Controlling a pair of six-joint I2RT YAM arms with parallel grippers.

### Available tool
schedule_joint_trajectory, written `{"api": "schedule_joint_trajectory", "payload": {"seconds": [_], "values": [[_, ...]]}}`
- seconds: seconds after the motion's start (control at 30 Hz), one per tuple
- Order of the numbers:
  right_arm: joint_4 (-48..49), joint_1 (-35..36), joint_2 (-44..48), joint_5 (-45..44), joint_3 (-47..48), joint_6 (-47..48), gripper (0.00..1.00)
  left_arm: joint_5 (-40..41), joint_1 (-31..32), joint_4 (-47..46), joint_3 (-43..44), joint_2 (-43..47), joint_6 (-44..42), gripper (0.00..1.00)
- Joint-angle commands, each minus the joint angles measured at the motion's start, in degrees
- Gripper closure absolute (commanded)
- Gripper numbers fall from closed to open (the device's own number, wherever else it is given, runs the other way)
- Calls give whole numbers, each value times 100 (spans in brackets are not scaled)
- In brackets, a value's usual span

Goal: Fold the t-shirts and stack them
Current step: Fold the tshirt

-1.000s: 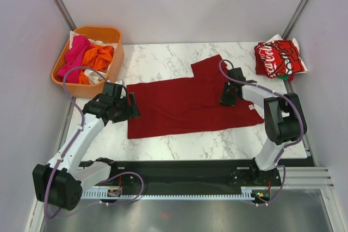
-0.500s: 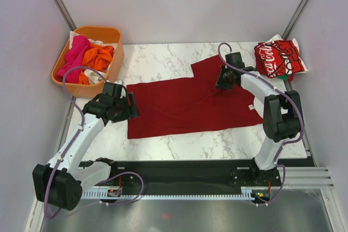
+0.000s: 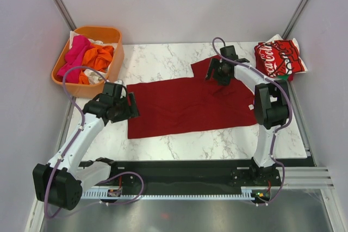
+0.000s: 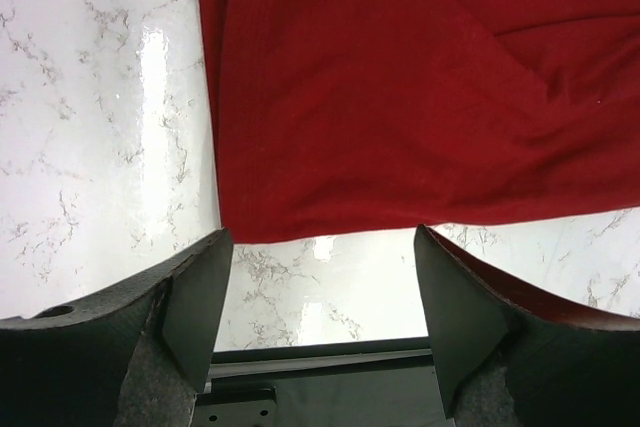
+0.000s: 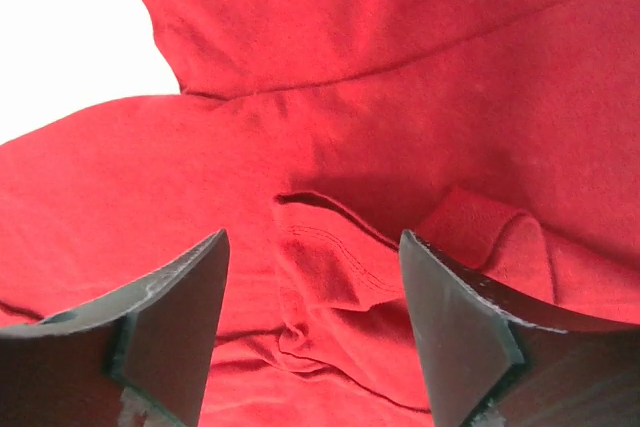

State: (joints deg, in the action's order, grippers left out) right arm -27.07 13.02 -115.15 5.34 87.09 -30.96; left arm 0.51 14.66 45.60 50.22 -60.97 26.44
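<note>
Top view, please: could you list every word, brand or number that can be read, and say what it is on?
"Coca-Cola": white script on the bright red tee at the far right corner, partly creased.
Dark-red tee and tub: no text visible.
Wrist views: no text.

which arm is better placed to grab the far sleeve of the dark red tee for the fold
Right. The right gripper hangs open directly over that sleeve of the dark-red t-shirt, with a bunched fold between its fingers. The left gripper is open at the hem, the shirt's opposite end.
</note>
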Motion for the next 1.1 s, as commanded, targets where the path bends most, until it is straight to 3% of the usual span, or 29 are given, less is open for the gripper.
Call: {"api": "schedule_joint_trajectory", "payload": {"seconds": [0.0,0.2,0.4,0.63,0.8,1.07], "values": [[-122,26,-34,151,484,283,18,98,11,-175,32,-81,-227,19],[-220,26,335,-33,608,477,15,168,11,-289,918,-1185,-165,18],[-220,-18,1222,-279,-191,652,15,730,-15,-307,2762,-2909,-551,21],[-246,-62,2830,36,-1543,670,15,1530,-226,-192,4092,-4939,-894,23],[-351,-54,3744,107,-2055,705,13,1716,-480,10,4558,-5627,-913,24],[-431,-62,4010,212,-2187,758,11,1381,-727,-25,5023,-6277,-780,26]]}}
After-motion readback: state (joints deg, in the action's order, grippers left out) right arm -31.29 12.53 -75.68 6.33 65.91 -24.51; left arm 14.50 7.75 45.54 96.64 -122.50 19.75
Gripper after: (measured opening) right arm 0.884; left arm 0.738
